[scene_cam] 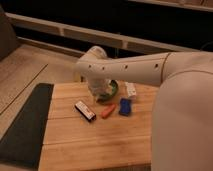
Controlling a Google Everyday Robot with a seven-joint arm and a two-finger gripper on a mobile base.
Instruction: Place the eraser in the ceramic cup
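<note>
Wooden worktop (100, 145) carries everything. The gripper (99, 90) hangs over the cup (115, 89) at the back; how wide its jaws stand cannot be told. The eraser (85, 110) lies free, nearer the camera and just left of the jaws in view, its long axis diagonal.
</note>
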